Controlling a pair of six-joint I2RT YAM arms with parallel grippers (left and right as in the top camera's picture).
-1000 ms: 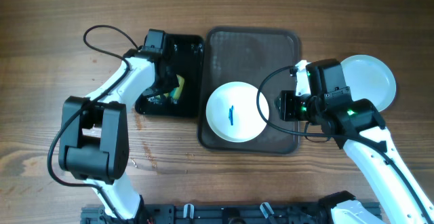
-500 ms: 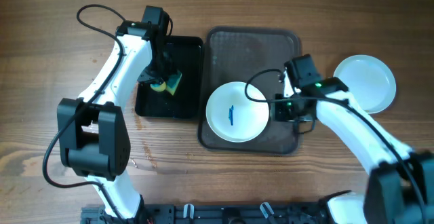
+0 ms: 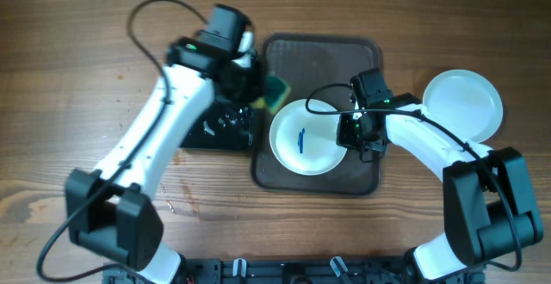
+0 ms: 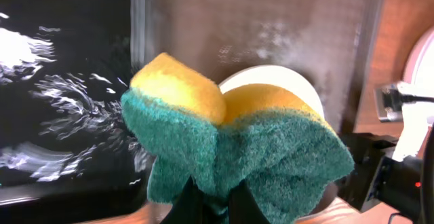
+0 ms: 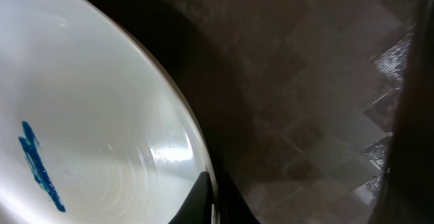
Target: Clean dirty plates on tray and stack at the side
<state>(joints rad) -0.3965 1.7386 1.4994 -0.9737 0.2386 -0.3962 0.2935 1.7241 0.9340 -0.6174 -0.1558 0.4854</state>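
A white plate [image 3: 306, 139] with a blue smear at its centre sits on the dark brown tray [image 3: 323, 56]. My right gripper [image 3: 349, 133] is shut on this plate's right rim; the right wrist view shows the rim pinched between its fingers [image 5: 211, 207] and the smear on the plate [image 5: 81, 142]. My left gripper [image 3: 265, 93] is shut on a yellow and green sponge [image 4: 230, 139] and holds it above the tray's left edge, just up-left of the plate [image 4: 271, 78]. Clean white plates [image 3: 465, 103] are stacked on the table to the right of the tray.
A smaller glossy black tray [image 3: 219, 120] with wet streaks lies left of the brown tray, partly under my left arm. Bare wooden table [image 3: 69, 77] surrounds both trays.
My left gripper has lifted the sponge out of the black tray and carried it right, to the brown tray's left edge. My right gripper has closed on the plate's right rim; the plate shifted slightly right.
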